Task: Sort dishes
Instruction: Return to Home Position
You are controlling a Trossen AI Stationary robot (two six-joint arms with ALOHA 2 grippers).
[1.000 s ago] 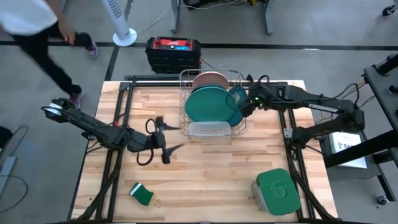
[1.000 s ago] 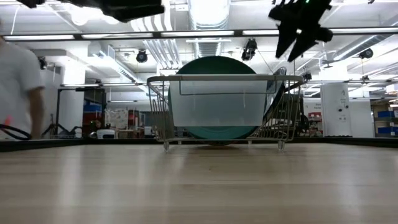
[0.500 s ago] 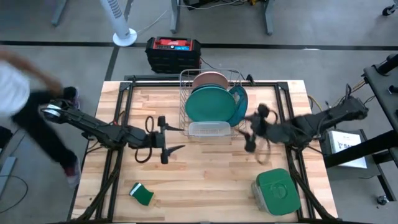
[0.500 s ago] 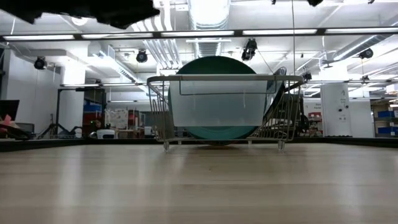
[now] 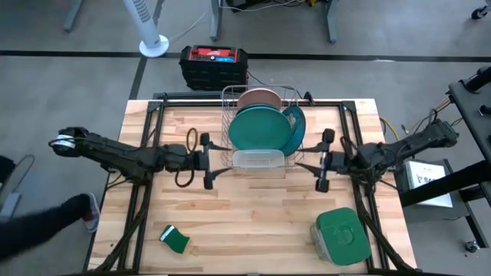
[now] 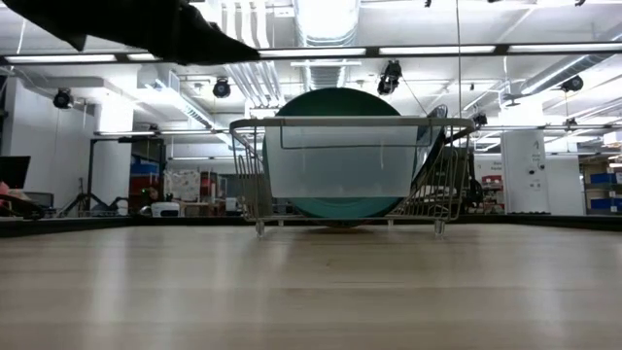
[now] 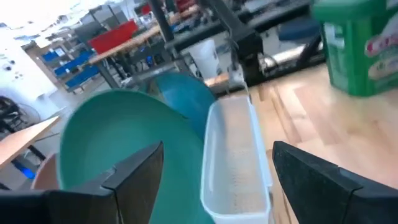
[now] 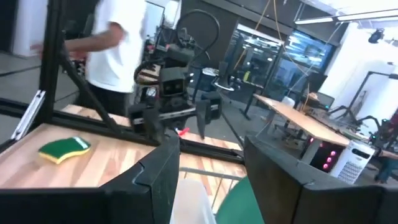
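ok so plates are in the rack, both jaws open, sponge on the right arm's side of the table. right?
Not quite. The high view shows the sponge on the left arm's side of the table. The rest holds: plates in the rack, both jaws open.

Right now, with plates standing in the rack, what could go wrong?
Two things, maybe. The left gripper and right gripper both hang open close beside the wire rack, one on each side, so a wide swing could bump it. The dark teal plate leans at the rack's right edge, next to the bright green plate. A bump might make it slide or clink.
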